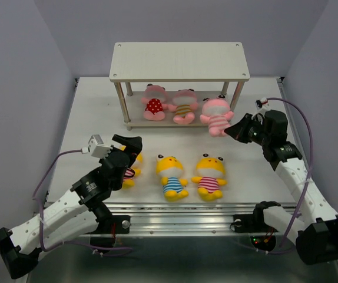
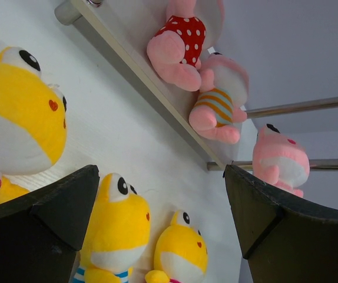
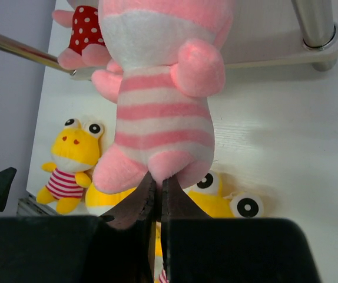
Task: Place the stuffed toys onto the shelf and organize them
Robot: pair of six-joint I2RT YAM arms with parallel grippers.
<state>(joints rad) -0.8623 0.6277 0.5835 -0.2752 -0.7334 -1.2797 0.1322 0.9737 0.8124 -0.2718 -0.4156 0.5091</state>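
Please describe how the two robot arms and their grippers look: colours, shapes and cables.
The left arm and right arm have white shells with black joints. The left gripper and right gripper each carry two black wedge-shaped fingers. A thin purplish-grey cable loops from each wrist toward its base.

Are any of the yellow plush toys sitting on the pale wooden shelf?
No, the yellow plush toys lie on the white table in front of the shelf.
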